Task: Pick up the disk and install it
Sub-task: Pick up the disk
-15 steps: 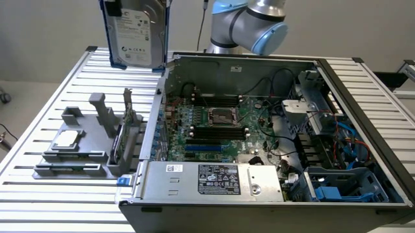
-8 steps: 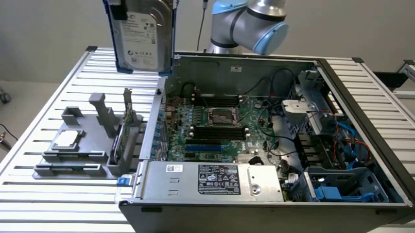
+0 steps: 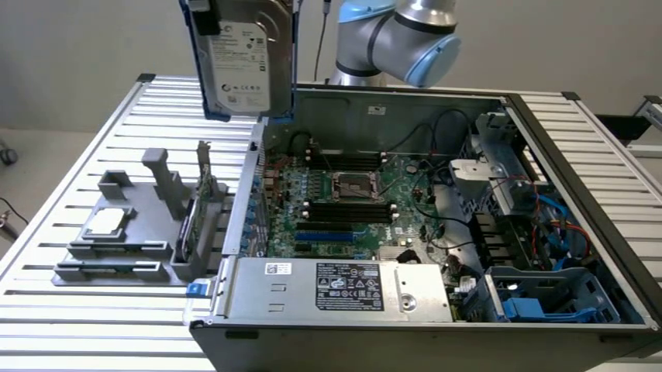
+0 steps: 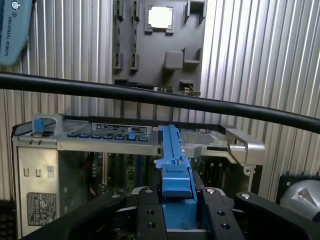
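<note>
The disk (image 3: pixel 246 62), a silver-grey drive with a white label and blue rails, hangs upright in the air above the case's rim, on the exterior view's left. In the wrist view I look down along its blue rail (image 4: pixel 176 170). My gripper (image 4: pixel 177 212) is shut on the disk, with a black finger (image 4: pixel 149 216) pressed against each side of the rail. Below the disk lie the open computer case (image 4: pixel 65 145) and the slatted table.
The open computer case (image 3: pixel 579 178) holds a motherboard, a power supply (image 3: pixel 342 287) and a blue-lined drive bay (image 3: pixel 548 298). A grey fixture (image 3: pixel 124 248) carries a processor chip (image 3: pixel 107 222) and a green card (image 3: pixel 203 194). A black cable (image 4: pixel 150 96) crosses the wrist view.
</note>
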`<act>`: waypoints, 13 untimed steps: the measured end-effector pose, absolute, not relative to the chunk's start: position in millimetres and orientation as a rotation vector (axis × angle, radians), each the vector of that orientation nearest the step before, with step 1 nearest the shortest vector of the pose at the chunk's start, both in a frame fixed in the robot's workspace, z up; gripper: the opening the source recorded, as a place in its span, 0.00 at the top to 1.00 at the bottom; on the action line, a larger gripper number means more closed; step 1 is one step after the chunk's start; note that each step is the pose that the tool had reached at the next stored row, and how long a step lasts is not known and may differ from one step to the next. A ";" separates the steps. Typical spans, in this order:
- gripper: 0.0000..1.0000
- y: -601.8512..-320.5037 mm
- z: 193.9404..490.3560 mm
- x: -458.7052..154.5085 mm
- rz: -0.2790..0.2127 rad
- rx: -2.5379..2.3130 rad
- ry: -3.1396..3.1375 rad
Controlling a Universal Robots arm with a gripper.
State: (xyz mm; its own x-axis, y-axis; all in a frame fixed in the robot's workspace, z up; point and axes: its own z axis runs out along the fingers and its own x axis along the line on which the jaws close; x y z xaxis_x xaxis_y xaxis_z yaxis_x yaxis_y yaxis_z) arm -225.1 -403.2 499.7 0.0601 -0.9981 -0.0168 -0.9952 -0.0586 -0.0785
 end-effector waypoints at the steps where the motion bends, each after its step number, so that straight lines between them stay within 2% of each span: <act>1: 0.67 -404.5 499.7 -223.0 -0.066 -2.235 2.106; 10: 0.67 -421.4 499.7 -200.0 -0.075 -2.231 2.102; 13: 0.67 -427.9 499.5 -196.5 -0.094 -2.222 2.093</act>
